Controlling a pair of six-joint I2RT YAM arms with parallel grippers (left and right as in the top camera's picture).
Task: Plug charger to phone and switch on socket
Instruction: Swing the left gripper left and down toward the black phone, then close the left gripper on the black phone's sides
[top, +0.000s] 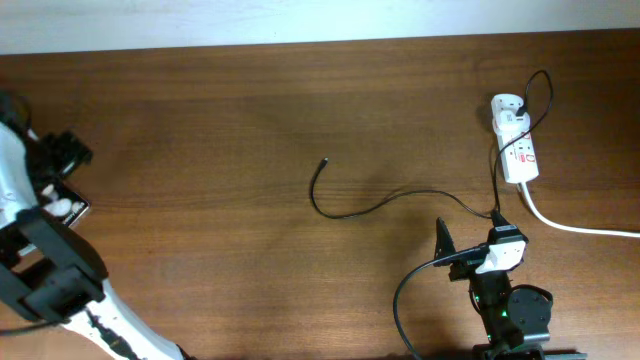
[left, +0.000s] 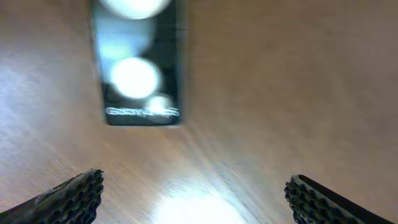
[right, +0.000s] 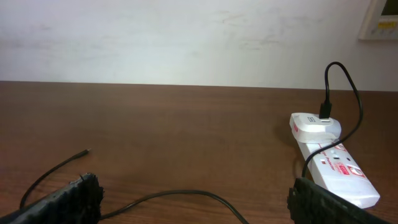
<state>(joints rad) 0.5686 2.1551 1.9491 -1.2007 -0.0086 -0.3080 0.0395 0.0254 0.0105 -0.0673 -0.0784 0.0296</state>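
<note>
Phone (left: 137, 62) glossy black slab; charger (top: 345, 215) thin curvy cable

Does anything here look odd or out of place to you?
Nothing damaged. The charger snakes loose across mid-table, its free tip nowhere near the phone at the far left; its other end is plugged in at the socket.

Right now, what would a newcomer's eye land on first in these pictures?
The thin black charger snakes across the middle of the brown table, and its free tip lies plugged into nothing. Its other end runs to the white socket at the far right. The phone, bright with white glare spots, lies at the far left, just ahead of the open left gripper.
</note>
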